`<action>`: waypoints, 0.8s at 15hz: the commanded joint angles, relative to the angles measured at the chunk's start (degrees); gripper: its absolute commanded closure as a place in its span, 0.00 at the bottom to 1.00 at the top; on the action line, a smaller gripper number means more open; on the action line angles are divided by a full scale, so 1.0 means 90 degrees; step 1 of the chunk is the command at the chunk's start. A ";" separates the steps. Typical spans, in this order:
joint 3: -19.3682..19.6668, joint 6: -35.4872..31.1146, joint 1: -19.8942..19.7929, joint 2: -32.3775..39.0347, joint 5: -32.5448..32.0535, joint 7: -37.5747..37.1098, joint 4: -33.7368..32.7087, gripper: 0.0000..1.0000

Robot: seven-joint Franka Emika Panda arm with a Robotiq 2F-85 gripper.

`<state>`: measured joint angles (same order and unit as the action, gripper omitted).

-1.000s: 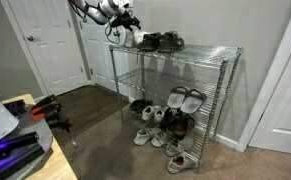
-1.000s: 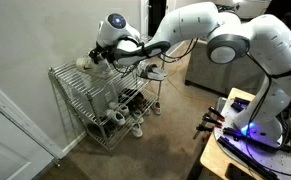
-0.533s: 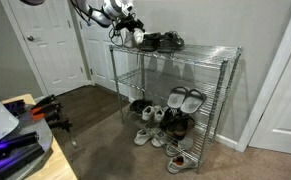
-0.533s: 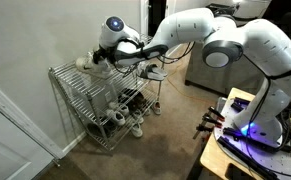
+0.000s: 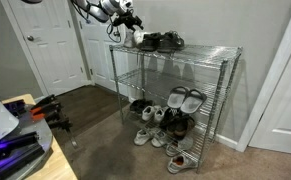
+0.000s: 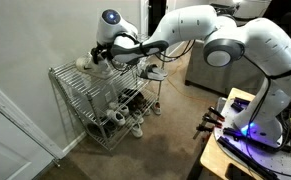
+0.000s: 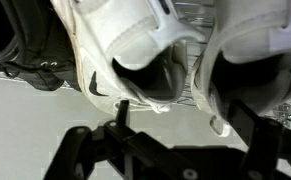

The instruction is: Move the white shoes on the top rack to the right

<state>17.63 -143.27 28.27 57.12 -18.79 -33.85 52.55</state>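
Both exterior views come to me dim and soft under flat indoor room light, with coarse detail and a murky floor. A lit device throws a blue-violet glow at the frame edge. In the wrist view the white shoes are bright but blurred, and the gripper is a dark, unfocused silhouette.

This is somebody's home, a hallway or entry corner by the look of it. A white panelled door stands in plain grey walls, with white skirting above a dark floor. A chrome wire rack against the wall carries everyday footwear: white shoes and black shoes on the top rack, slide sandals lower down. A wooden worktop with electronics fills the near corner.
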 commanded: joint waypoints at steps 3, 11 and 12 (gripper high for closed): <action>-0.0345 0.0984 -0.0057 -0.0213 0.0168 0.0352 -0.0081 0.00; -0.0748 0.1773 -0.0185 -0.0151 0.0349 0.0468 -0.0204 0.00; -0.0812 0.1751 -0.0183 -0.0144 0.0365 0.0529 -0.0246 0.00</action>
<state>13.09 -129.24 27.47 56.66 -17.77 -32.73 50.55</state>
